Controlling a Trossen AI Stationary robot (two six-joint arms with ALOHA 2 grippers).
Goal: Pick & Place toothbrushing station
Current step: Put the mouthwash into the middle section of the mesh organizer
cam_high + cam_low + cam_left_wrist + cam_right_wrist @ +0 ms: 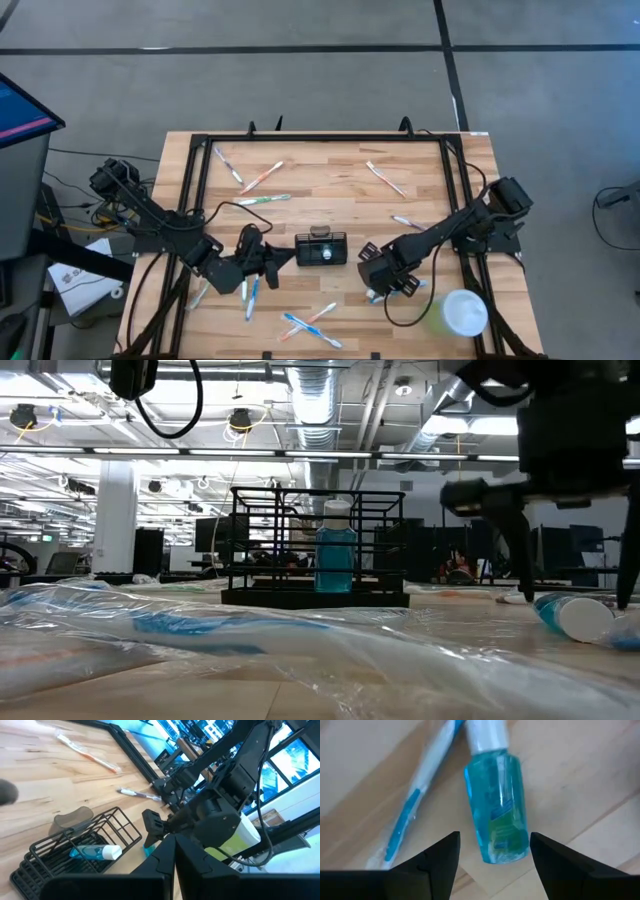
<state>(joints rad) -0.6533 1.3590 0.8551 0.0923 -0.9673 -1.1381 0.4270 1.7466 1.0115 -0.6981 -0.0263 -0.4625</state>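
Observation:
The toothbrushing station [321, 249] is a small black wire holder standing on the wooden table's middle, with a blue bottle [335, 556] upright inside it. It also shows in the left wrist view [75, 851]. My left gripper [268, 258] is shut and empty just to the holder's left, pointing at it. My right gripper [495, 865] is open to the holder's right [383, 287], pointing down. Its fingers stand on either side of a second blue bottle [499, 810] that lies on its side on the table, without touching it.
Several wrapped toothbrushes lie scattered: one next to the lying bottle [412, 807], some at the near edge [310, 325], some at the far side [262, 178]. A pale green cup with a white lid [458, 314] stands at the near right. A black frame [300, 137] edges the table.

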